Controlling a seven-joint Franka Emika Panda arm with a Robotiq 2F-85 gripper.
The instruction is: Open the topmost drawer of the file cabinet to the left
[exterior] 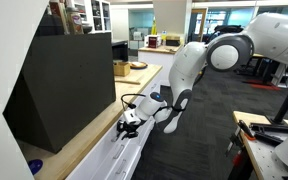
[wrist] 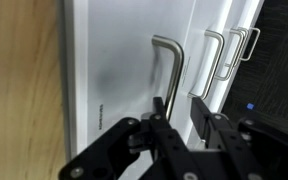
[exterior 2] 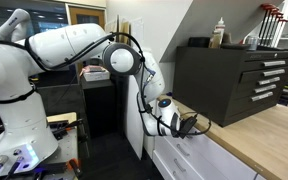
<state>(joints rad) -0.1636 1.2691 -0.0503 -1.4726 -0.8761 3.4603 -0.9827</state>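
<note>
The black two-fingered pincer [wrist: 179,125] is seen open in the wrist view, and it is placed around the slim silver bar handle [wrist: 172,75] of the shallow white topmost drawer [wrist: 114,80]. One of its black fingers [wrist: 159,112] is set close against one side of the bar. On the other side a narrow strip of white front is visible between the bar and the finger, so the handle is not clamped. The bar is seen to end in a rounded bend fixed to the drawer front.

This drawer is located directly under the light wood tabletop [wrist: 19,90], at the upper edge of the long low white file cabinet [exterior: 119,158]. The drawer is not pulled out at all. Beside it, further silver bar handles [wrist: 216,60] of neighbouring white drawer fronts are seen.

In an exterior view the white robot arm [exterior: 189,65] is bent down from its base to the cabinet front. A large black tool chest [exterior 2: 234,80] with silver-trimmed drawers is carried on the tabletop, above and behind the pincer.
</note>
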